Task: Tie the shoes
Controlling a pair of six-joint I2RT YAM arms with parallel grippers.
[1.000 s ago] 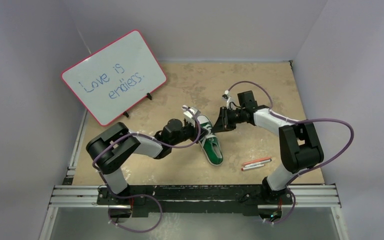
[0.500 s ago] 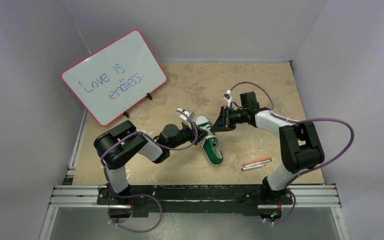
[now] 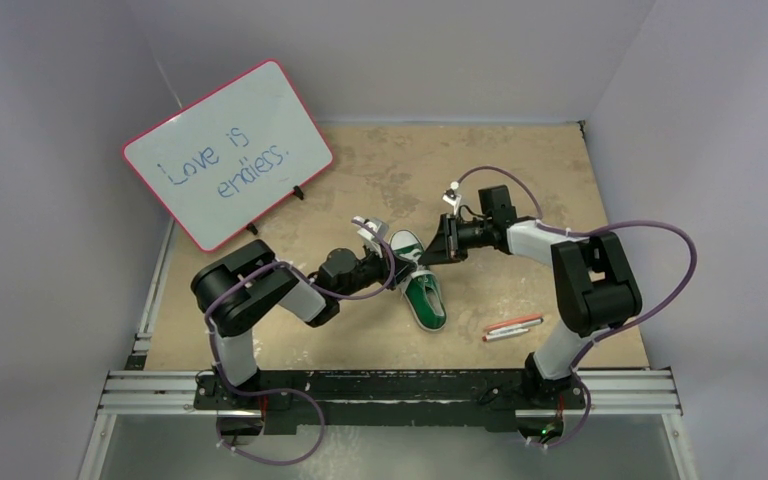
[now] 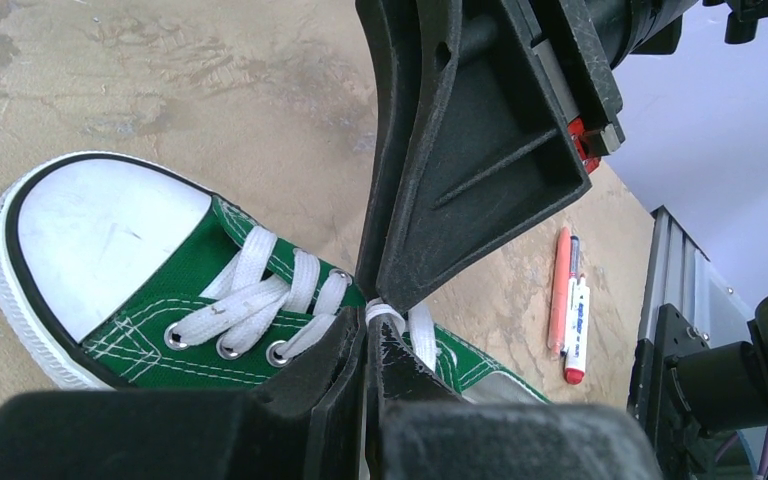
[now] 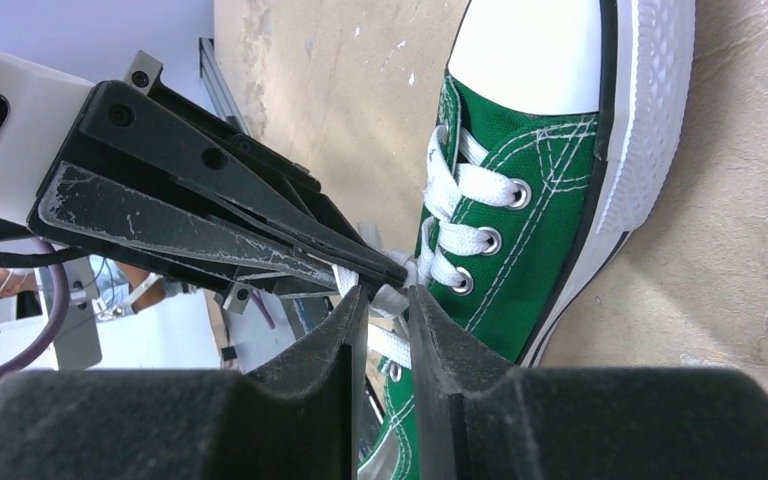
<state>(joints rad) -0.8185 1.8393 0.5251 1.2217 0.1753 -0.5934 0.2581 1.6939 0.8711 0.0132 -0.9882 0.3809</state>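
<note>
The left gripper (image 4: 365,335) pinched a flat white lace (image 4: 260,262) above the green canvas shoe (image 5: 530,180) at desk (image 3: 520,170) centre, the right gripper still part open around the lace.

One green sneaker (image 3: 423,290), one whiteboard (image 3: 228,152), seemingly three pens (image 3: 515,321), two robot arms (image 3: 260,292).

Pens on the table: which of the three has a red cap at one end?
The white pen, printed in blue, carries the red cap. The orange pen lying beside it is plain orange.
</note>
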